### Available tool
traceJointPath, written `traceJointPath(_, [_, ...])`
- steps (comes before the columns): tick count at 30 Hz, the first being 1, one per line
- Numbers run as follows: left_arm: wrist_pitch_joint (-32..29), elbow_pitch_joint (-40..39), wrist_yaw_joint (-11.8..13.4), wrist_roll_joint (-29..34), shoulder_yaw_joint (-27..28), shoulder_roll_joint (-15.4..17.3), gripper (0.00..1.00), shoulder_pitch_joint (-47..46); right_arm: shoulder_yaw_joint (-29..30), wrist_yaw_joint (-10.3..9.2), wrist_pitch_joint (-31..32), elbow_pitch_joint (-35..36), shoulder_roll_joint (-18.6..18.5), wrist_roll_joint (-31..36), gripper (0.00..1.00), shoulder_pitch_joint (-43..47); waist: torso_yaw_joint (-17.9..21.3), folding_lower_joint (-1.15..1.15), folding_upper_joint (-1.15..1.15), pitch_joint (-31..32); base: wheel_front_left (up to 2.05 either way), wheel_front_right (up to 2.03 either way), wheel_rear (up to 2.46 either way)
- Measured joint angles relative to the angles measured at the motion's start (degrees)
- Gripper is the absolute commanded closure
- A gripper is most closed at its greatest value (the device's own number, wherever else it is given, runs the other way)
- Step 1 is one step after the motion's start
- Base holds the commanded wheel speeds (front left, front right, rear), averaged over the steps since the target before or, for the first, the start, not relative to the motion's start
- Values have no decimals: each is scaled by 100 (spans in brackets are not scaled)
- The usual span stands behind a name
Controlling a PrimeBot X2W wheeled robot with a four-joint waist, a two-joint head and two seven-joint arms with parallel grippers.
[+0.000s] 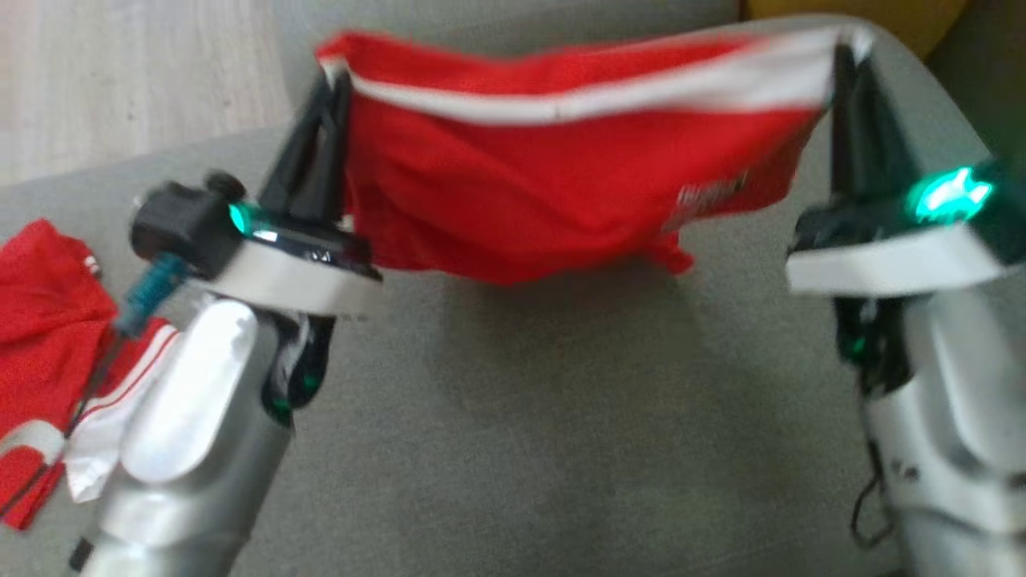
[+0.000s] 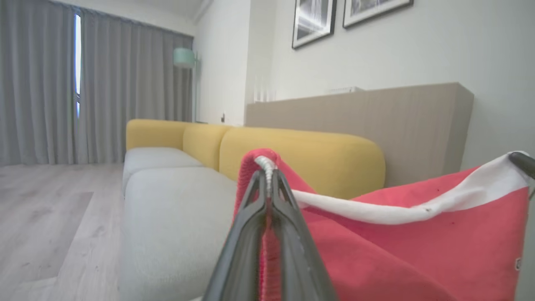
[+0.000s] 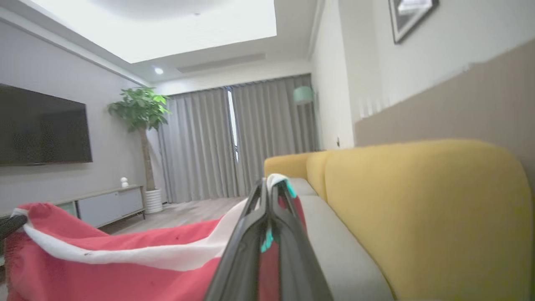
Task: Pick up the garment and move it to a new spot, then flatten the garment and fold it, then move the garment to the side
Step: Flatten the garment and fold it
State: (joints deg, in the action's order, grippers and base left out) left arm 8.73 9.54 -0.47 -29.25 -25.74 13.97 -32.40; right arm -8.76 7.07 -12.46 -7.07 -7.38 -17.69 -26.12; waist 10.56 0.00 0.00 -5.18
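A red garment (image 1: pixel 561 184) with a white band along its top edge hangs stretched between my two grippers above the grey sofa seat (image 1: pixel 561 417). My left gripper (image 1: pixel 333 76) is shut on its left top corner, and my right gripper (image 1: pixel 846 44) is shut on its right top corner. The left wrist view shows the fingers (image 2: pixel 255 217) pinched on the garment's (image 2: pixel 418 251) edge. In the right wrist view the fingers (image 3: pixel 255 225) clamp the white band, and the cloth (image 3: pixel 104 267) sags away to the left. The lower hem hangs just above the seat.
A second red and white garment (image 1: pixel 48 336) lies crumpled on the seat at the left, partly under my left forearm. The yellow sofa backrest (image 2: pixel 301 154) runs behind the seat. Wooden floor (image 1: pixel 120 72) lies beyond the seat's far-left edge.
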Motion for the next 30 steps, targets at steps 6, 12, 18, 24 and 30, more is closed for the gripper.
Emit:
traceJointPath(6, [-3, -369, 76, -94, 190, 36, 100, -188, 0, 0, 280, 360, -84, 255, 100, -402, -113, 0, 0, 279, 0, 0, 0])
traceJointPath(12, [-90, -837, 250, -147, 233, 165, 100, -42, -1, 0, 578, 575, -210, 348, 100, -391, -228, 0, 0, 580, 0, 0, 0])
traceJointPath(18, [-300, -1713, 508, -237, 234, 326, 100, 908, -12, 0, 880, 1176, -312, 226, 100, 40, -314, -1, 0, 771, 0, 0, 0])
traceJointPath(24, [-642, -2815, 768, -322, 257, 586, 100, 1709, 87, 0, 1295, 1848, -302, 166, 100, 905, -375, 0, 0, 774, 0, 0, 0])
traceJointPath(30, [-905, -2913, 808, -559, 335, 646, 100, 1708, 182, 0, 1547, 1863, -246, 214, 100, 897, -342, 0, 0, 608, 0, 0, 0])
